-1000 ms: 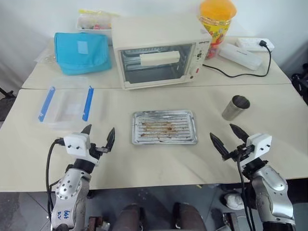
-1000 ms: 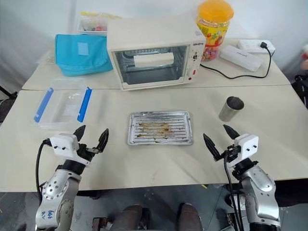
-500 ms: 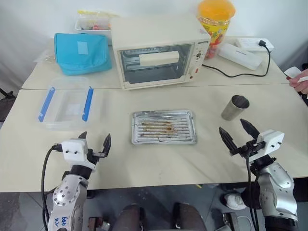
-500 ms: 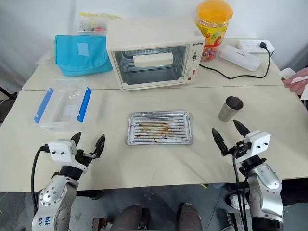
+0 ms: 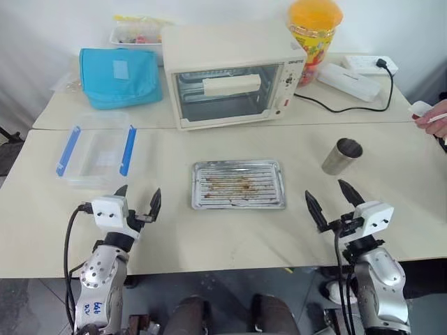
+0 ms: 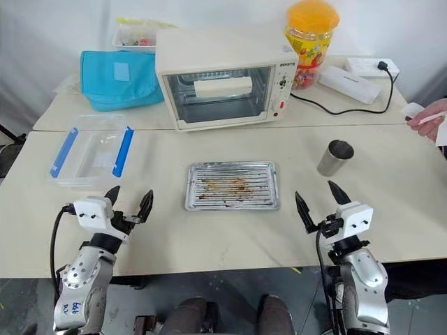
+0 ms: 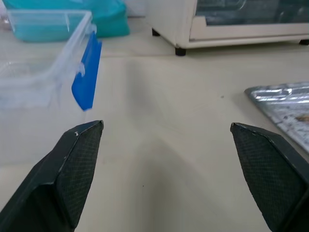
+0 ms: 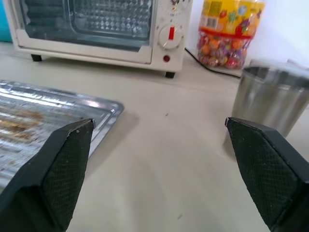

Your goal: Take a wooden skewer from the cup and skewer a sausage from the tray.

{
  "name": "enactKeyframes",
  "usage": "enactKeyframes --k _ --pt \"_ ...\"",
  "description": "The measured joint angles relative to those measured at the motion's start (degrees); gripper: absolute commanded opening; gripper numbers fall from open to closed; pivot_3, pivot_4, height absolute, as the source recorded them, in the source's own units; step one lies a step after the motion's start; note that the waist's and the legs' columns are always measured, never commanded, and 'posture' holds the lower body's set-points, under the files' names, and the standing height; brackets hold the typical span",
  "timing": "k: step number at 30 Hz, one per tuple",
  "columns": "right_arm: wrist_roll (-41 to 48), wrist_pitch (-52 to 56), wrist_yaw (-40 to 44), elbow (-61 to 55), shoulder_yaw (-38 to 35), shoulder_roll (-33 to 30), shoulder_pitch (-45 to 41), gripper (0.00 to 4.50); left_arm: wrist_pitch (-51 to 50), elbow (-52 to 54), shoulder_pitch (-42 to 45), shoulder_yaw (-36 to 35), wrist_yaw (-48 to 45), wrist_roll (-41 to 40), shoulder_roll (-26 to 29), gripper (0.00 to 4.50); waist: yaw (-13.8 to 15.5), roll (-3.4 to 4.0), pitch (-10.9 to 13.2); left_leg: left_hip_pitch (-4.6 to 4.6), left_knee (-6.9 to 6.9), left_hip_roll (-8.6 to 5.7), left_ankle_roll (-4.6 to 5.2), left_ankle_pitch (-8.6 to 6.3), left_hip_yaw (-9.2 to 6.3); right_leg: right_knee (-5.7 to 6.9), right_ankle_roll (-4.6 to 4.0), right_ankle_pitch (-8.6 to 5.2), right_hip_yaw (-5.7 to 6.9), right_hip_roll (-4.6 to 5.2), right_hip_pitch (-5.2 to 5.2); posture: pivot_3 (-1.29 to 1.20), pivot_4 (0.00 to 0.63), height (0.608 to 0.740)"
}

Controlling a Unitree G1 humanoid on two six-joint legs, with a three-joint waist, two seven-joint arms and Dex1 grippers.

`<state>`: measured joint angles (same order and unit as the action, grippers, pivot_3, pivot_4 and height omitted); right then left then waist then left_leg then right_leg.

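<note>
Two pale beige tables (image 5: 209,244) pushed together, seam running 9 to 3 o'clock. Plain white wall (image 5: 63,21) along the 12 o'clock edge. Grey floor (image 5: 230,286) showing at 6 o'clock under the near table edge. Light's even and soft, only faint shadows.

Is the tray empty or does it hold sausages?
Empty. The tray shows only its ridged bottom with brown stains; no sausage lies in it.

Shallow ridged silver metal tray (image 5: 239,185) at the centre of the cream table (image 5: 209,244), small steel cup (image 5: 341,156) to its right, clear plastic box with blue clips (image 5: 96,151) to its left, white toaster oven (image 5: 232,73) behind the tray, blue fabric pouch (image 5: 119,75) left of the oven, orange-lidded plastic jar (image 5: 315,35) right of it.
</note>
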<state>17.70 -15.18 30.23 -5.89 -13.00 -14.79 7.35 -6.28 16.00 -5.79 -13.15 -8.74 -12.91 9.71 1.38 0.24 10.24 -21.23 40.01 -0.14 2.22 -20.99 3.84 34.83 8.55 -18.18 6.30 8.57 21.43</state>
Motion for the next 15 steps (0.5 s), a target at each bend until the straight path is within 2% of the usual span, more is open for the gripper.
enactKeyframes --k 8,15 --pt "-0.8 -0.22 -2.55 -0.83 0.9 0.77 1.05 4.5 0.61 -2.51 3.08 -0.39 0.95 0.45 0.11 4.48 -0.15 -0.01 -0.01 0.04 0.01 0.01 0.0 0.0 0.03 0.04 0.0 0.0 -0.02 0.0 0.0 0.0 0.15 0.74" --pt "-1.75 0.85 -3.53 -3.25 4.0 1.56 2.44 4.5 1.27 -3.02 1.48 -0.3 -0.2 -0.14 0.17 4.48 -0.1 -0.01 -0.01 0.03 0.02 0.0 0.0 0.0 0.01 0.04 0.0 0.0 -0.02 0.01 0.0 0.0 0.15 0.74"
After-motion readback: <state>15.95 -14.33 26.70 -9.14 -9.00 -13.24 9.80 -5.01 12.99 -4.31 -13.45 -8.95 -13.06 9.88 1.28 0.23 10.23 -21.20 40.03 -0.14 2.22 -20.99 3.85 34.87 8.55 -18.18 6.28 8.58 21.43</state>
